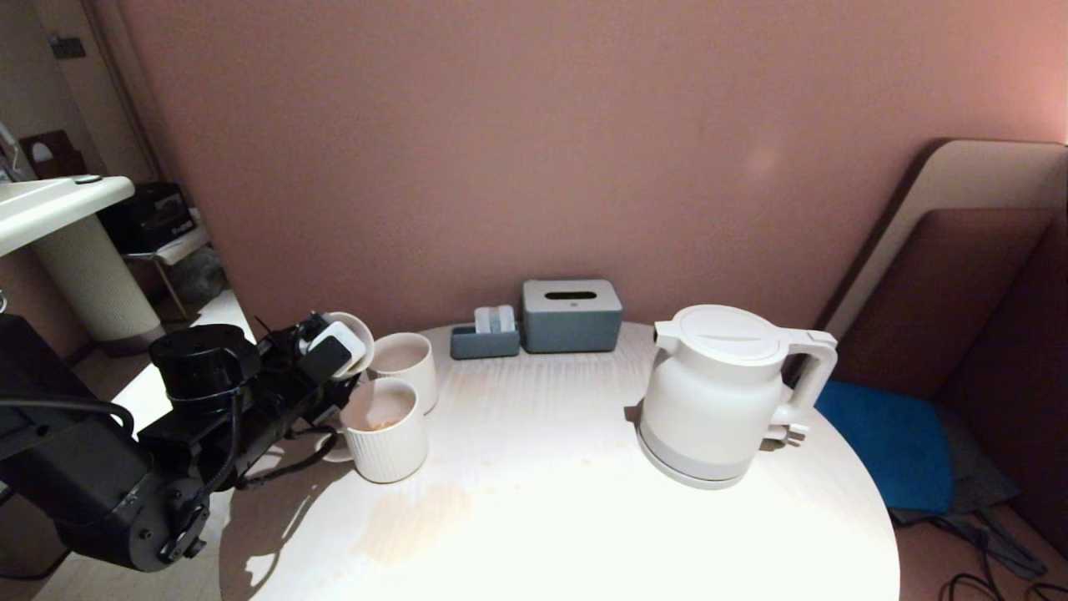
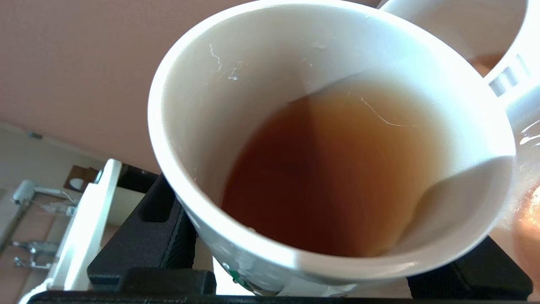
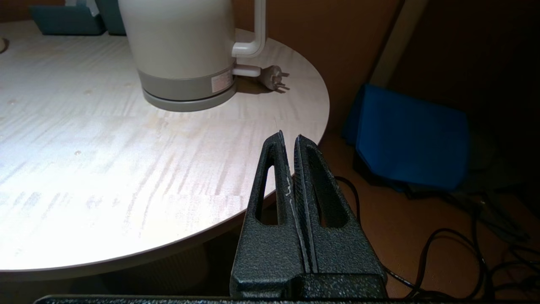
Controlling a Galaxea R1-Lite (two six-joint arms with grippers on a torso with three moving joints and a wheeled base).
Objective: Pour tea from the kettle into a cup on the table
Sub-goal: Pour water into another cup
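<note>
Head view shows my left hand (image 1: 338, 355) at the tabletop's (image 1: 542, 517) left edge, spread wide around the small white cup (image 1: 355, 330), tipping it over a ribbed mug (image 1: 384, 430) (presumably emptying it). Its tea (image 2: 333, 177) is clear reddish-brown, pooled toward the low side. The kettle (image 1: 722, 392) sits untouched on its base, right. My right hand (image 3: 291, 177) is parked just off the near right edge, closed on nothing.

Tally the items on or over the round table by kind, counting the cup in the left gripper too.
Ribbed white mugs: 2, near and far
Smooth white cup, tilted in the left gripper, with tea: 1
White kettle: 1
Grey-blue tissue box: 1
Small grey-blue holder: 1
Total: 6
</note>
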